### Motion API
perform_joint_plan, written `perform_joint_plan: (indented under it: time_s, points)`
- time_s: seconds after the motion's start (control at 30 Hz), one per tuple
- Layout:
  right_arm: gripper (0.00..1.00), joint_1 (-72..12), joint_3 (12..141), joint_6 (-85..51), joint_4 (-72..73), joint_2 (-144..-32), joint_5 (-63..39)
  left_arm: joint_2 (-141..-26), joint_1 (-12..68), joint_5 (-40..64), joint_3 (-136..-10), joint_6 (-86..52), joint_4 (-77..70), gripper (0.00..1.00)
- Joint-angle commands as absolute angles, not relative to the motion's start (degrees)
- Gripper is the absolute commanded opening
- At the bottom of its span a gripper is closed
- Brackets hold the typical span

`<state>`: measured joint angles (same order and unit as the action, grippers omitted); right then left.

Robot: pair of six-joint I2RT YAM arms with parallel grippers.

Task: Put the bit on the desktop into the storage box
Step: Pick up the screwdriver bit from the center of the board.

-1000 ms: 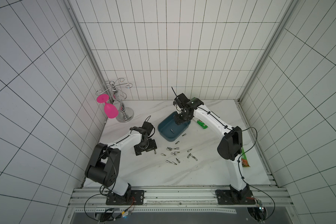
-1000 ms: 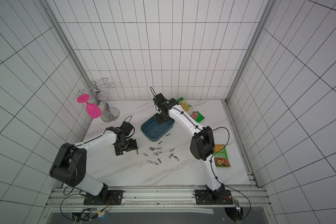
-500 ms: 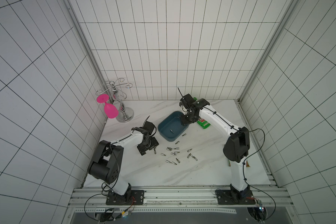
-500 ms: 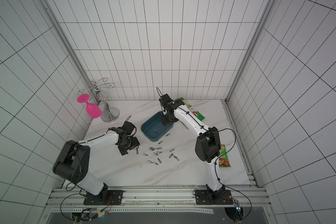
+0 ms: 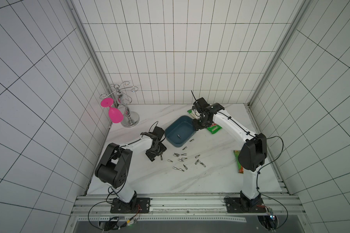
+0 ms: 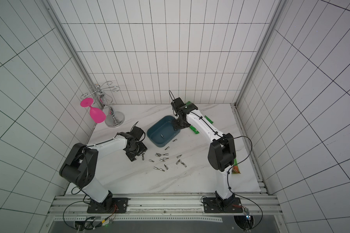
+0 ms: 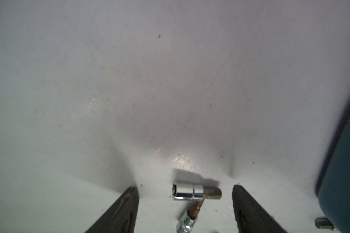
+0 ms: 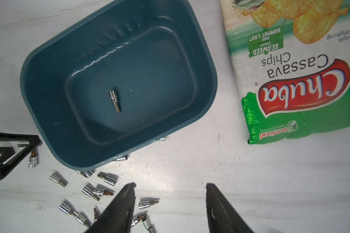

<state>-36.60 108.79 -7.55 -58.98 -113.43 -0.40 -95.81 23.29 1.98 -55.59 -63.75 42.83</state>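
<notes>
While the left gripper (image 5: 156, 155) sits low over the table (image 5: 170, 181), just near-left of the box (image 5: 173, 129), its jaws stand wide and hold nothing. From the left wrist, a bit (image 7: 190, 192) lies flat on the table between the fingers (image 7: 123, 211), touching neither, and a second bit (image 7: 187, 220) points its brown tip at it from just beside. Other bits (image 5: 180, 159) lie scattered on the table to the right of that gripper, on the near side of the box, two of them close to its wall. A single bit (image 8: 114, 100) rests on the box floor. The right gripper (image 5: 198, 126) hangs by the box's far-right corner, beside the chips bag (image 5: 215, 129), jaws partly apart and empty.
</notes>
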Motion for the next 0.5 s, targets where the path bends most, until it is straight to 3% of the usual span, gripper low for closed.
perform_joint_plan:
  time_s: [0.0, 0.47]
  points:
    - [0.59, -35.56, 107.93, -7.91, -58.36, -110.61, -0.86, -98.68, 23.62, 1.14, -56.45, -66.58, 40.47, 0.76]
    - [0.58, -34.37, 105.38, -7.83, -57.22, -109.23, -1.41, -102.07, 25.4, 1.62, -59.37, -69.5, 39.17, 0.71]
